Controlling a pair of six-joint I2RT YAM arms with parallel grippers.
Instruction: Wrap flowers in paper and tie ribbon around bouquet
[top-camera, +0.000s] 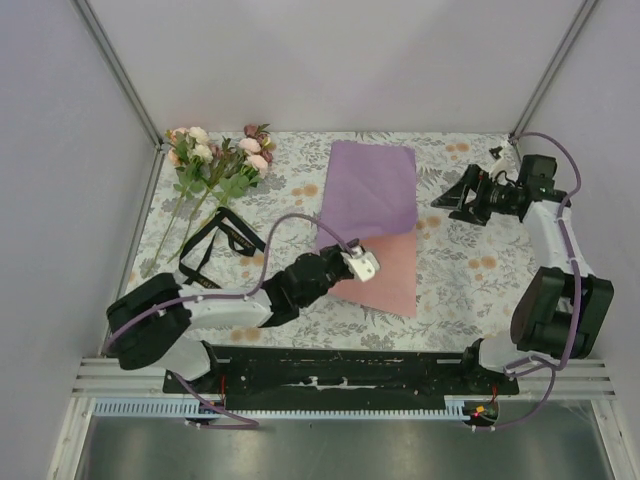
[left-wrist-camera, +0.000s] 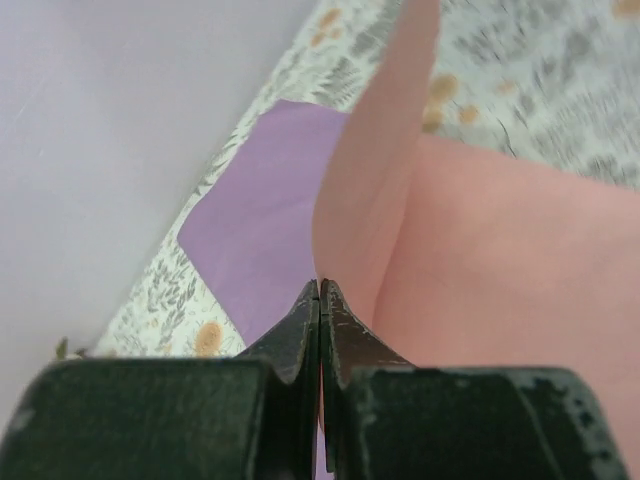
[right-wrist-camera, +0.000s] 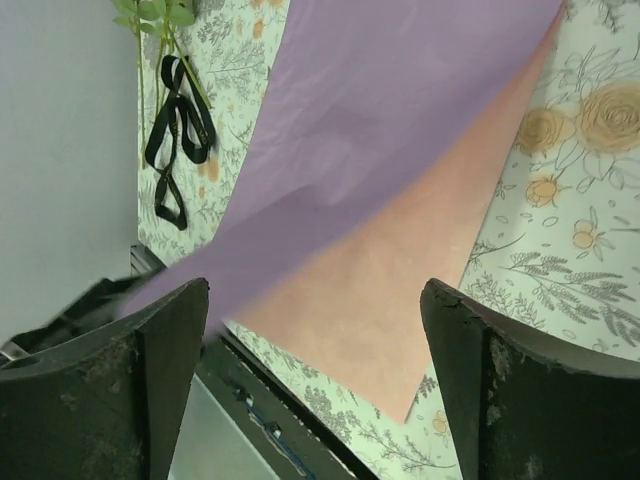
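The paper (top-camera: 372, 185) lies in the middle of the worktop (top-camera: 470, 270), lilac showing on its far part and pink on its near part. The left gripper (top-camera: 362, 264) is clamped on the paper's edge where the two colours meet, and a pink fold rises from its tips. The right gripper (top-camera: 447, 197) stands wide apart and empty, just off the sheet's right edge. The flowers (top-camera: 215, 152) and ribbon (top-camera: 218, 243) lie well apart at the far left, untouched.

The sheet appears to be in the middle of being laid out. The held edge should be drawn slowly and low, so that the thin sheet is neither torn nor creased. The opposite edge could be pinned by the right gripper. Release is best made only once the sheet lies flat.
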